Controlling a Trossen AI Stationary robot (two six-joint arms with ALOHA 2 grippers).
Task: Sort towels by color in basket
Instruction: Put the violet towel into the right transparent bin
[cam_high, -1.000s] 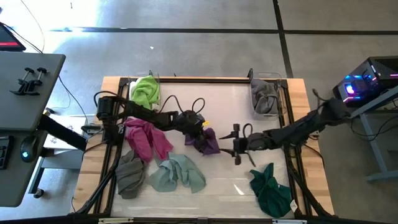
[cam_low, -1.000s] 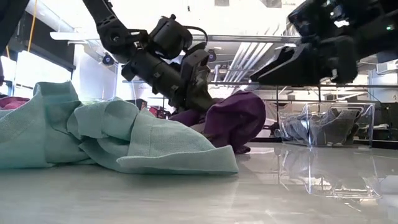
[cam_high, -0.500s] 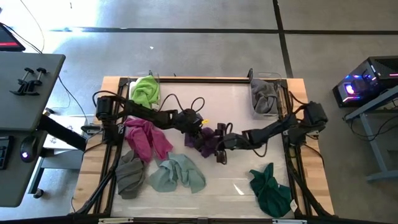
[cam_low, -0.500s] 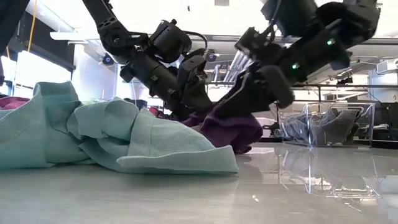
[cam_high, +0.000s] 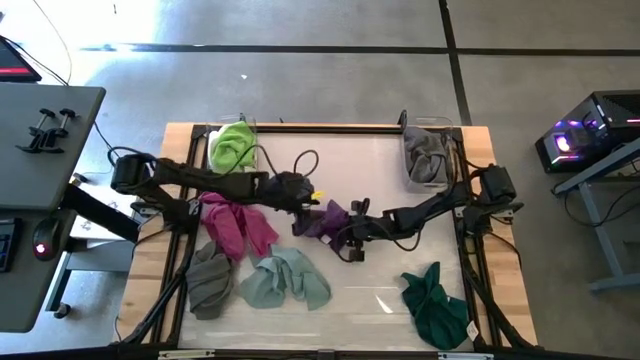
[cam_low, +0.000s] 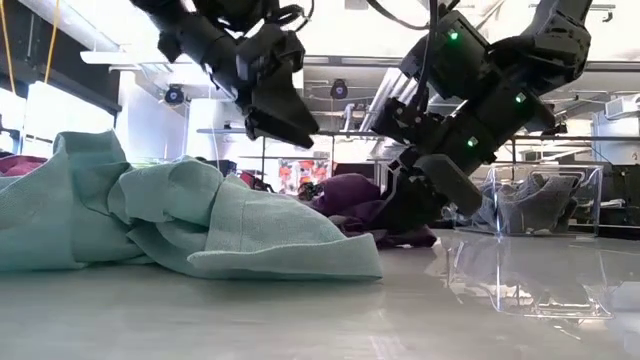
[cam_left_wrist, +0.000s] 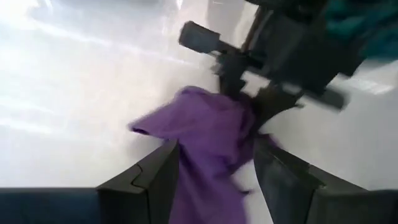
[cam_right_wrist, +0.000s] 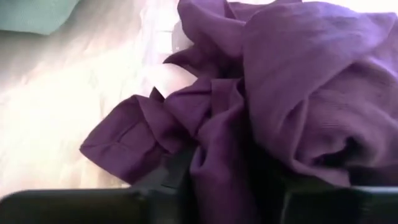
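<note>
Between R gripper jaws: purple towel

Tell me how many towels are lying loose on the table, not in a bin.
5: magenta towel and grey-brown towel at the left, mint towel front centre, purple towel mid-table between both grippers, dark green towel front right. Others may be hidden.

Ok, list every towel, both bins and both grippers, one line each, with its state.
purple towel: bunched mid-table, between both grippers.
left gripper: open, raised off the table at the towel's edge.
right gripper: low at the purple towel, fingers hidden by folds.
lime green towel: in the left clear bin.
grey towel: in the right clear bin.
magenta towel: crumpled, loose.
grey-brown towel: crumpled, loose.
mint towel: crumpled, loose.
dark green towel: crumpled, loose.
</note>
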